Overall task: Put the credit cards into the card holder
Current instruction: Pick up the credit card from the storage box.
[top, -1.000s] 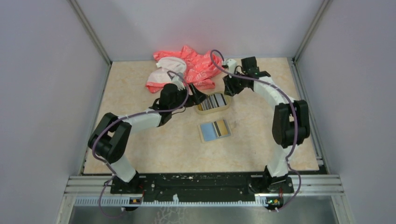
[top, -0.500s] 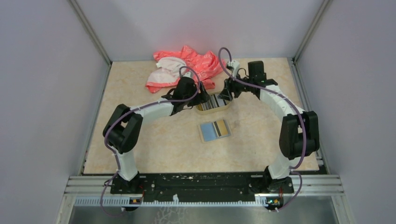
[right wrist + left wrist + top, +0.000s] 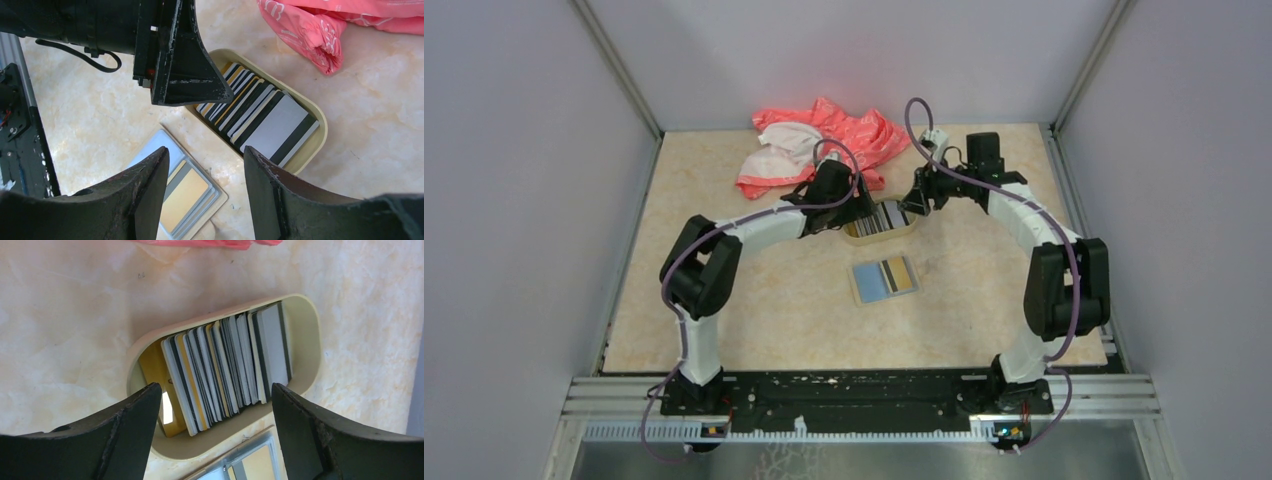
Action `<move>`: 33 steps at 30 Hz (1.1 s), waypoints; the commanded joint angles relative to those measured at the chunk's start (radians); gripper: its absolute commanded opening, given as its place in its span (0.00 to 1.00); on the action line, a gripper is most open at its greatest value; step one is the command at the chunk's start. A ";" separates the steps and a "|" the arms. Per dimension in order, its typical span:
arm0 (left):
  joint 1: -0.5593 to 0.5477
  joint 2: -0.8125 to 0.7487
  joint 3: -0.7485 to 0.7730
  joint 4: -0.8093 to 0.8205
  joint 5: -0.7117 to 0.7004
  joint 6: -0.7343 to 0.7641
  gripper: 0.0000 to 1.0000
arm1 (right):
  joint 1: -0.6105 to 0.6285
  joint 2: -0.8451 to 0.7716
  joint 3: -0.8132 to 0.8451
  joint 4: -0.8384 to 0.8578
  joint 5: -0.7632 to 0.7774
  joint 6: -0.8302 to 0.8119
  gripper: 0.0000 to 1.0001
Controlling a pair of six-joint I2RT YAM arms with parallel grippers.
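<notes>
At the near edge of the marbled table (image 3: 754, 310), the bases of the two arms were bolted side by side. Farther in, near the middle of the table, the card holder (image 3: 884, 280) was laid open and flat, its light-blue and tan panels turned upward. Whether any card had been slid into it could not be told.

Just beyond the holder, a cream tray (image 3: 311, 335) with a raised rim and rounded ends was set. The credit cards (image 3: 225, 370) were packed into it on edge and tilted against one another, in black, white, grey and yellow.

The left gripper (image 3: 216, 390) was held over the tray, with its jaws spread very wide across the row of cards. Nothing was gripped between them, and no contact with the cards could be made out. The right gripper (image 3: 205, 152) was held above the tray from the other side, with its jaws parted by a moderate gap and nothing clasped.

At the far edge of the table, a crumpled pink cloth (image 3: 824, 145) was left lying close behind the tray.
</notes>
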 commanded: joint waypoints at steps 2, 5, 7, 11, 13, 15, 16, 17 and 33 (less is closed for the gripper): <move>-0.008 0.031 0.044 -0.064 -0.031 -0.036 0.88 | -0.027 -0.028 0.009 0.049 -0.042 0.008 0.56; -0.008 0.039 0.049 -0.062 -0.027 -0.040 0.89 | -0.030 -0.027 0.009 0.051 -0.050 0.011 0.56; -0.008 0.046 0.054 -0.060 -0.026 -0.045 0.90 | -0.032 -0.026 0.008 0.052 -0.054 0.013 0.56; -0.007 0.063 0.065 -0.057 -0.019 -0.054 0.91 | -0.036 -0.026 0.007 0.054 -0.062 0.018 0.56; -0.008 0.072 0.071 -0.059 -0.018 -0.061 0.91 | -0.038 -0.026 0.007 0.055 -0.067 0.020 0.56; -0.008 0.080 0.082 -0.066 -0.020 -0.076 0.91 | -0.039 -0.026 0.007 0.056 -0.069 0.022 0.56; -0.008 0.085 0.090 -0.074 -0.022 -0.081 0.91 | -0.041 -0.026 0.007 0.057 -0.070 0.022 0.56; -0.008 0.091 0.100 -0.083 -0.023 -0.088 0.91 | -0.041 -0.027 0.007 0.057 -0.072 0.022 0.56; -0.006 0.135 0.123 -0.056 0.053 -0.140 0.90 | -0.069 -0.039 -0.002 0.082 -0.117 0.054 0.56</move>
